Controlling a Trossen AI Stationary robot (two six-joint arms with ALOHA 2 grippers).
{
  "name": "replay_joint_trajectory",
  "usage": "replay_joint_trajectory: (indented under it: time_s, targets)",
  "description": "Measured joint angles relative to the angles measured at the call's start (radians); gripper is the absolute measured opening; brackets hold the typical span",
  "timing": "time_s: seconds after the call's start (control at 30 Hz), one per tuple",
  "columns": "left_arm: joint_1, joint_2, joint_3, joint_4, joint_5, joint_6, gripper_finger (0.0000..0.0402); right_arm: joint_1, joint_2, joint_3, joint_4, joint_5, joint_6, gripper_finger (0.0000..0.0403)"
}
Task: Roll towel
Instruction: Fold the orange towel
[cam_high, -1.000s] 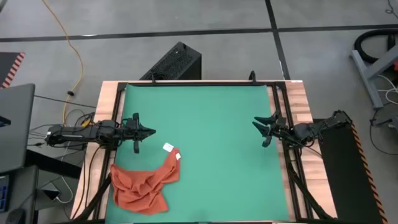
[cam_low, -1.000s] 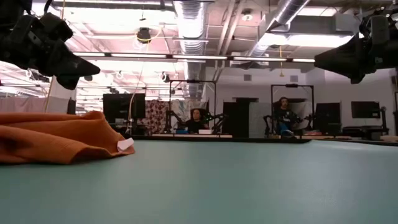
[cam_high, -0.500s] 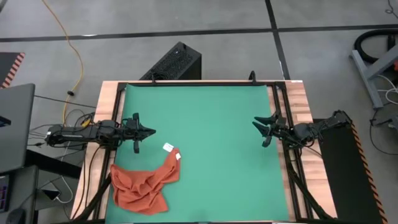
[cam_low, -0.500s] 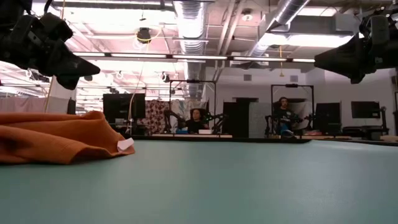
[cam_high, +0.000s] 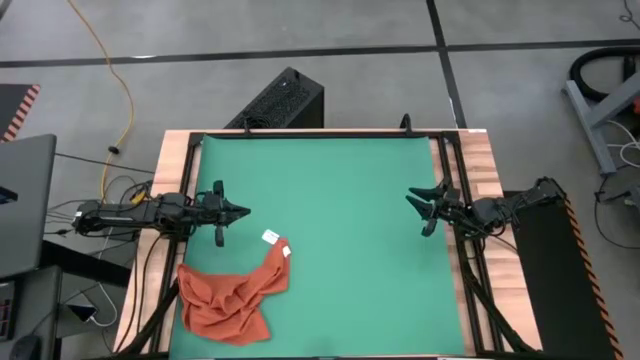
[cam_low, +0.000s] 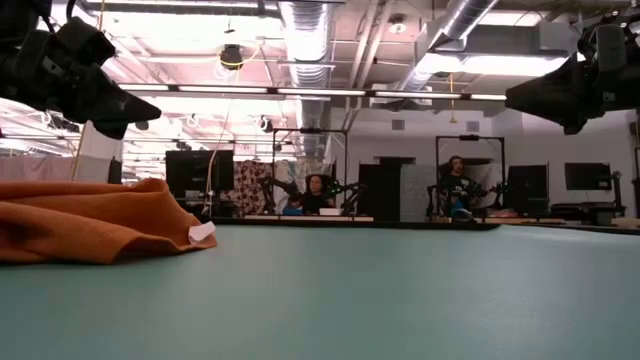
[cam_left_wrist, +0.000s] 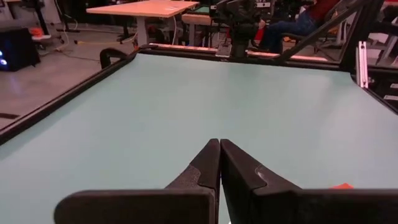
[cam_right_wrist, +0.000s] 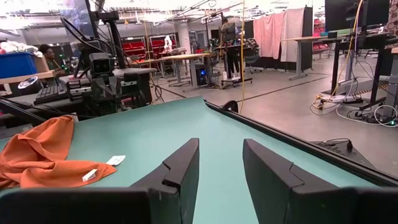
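High view: towel (cam_high: 228, 298) lies crumpled in a loose heap on the green table (cam_high: 340, 200), at the near-left corner area, one strip of it reaching toward the middle. Not rolled. Two small white tags (cam_high: 271, 237) show at the end of that strip, one on the mat just beside the cloth, one at the cloth's edge. Left hand (cam_high: 240, 211) sits at the left edge of the table, just beyond the towel on its far side, not touching it; fingers pressed fully together, holding nothing. Right hand (cam_high: 410, 199) is at the right edge of the table, well apart from the towel, fingers spread partway with a clear gap, nothing between them.

Low view: towel (cam_low: 90, 222) is a low rumpled mound at the left, white tag (cam_low: 201, 233) at its front edge resting on the mat. Left hand (cam_low: 125, 105) hangs above the cloth, clear of it. Right hand (cam_low: 520, 96) is up at the right, off the table surface. People (cam_low: 318, 190) sit at workstations in the room behind.

Left wrist view: fingers (cam_left_wrist: 208, 165) closed tip to tip over bare mat.

Right wrist view: fingers (cam_right_wrist: 184, 165) apart, towel (cam_right_wrist: 43, 152) across the table near the other arm.
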Motion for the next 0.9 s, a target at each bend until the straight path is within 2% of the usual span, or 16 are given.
replay_joint_trajectory:
  time_s: [0.63, 0.7, 0.8, 0.9]
  targets:
    - [0.000, 0.000, -0.001, 0.013, -0.004, -0.006, 0.0000, 0.000, 0.000, 0.000, 0.005, 0.000, 0.048, 0.0147]
    - [0.000, 0.000, -0.004, 0.035, -0.010, -0.001, 0.0000, -0.006, 0.000, 0.000, 0.005, 0.000, 0.004, 0.0147]
    - [0.000, 0.000, -0.004, 0.083, -0.016, -0.075, 0.0000, -0.012, 0.000, 0.000, 0.007, 0.000, -0.008, 0.0147]
    - [-0.001, 0.004, -0.003, 0.214, 0.020, -0.091, 0.0001, -0.023, 0.000, 0.000, 0.006, 0.000, -0.013, 0.0147]
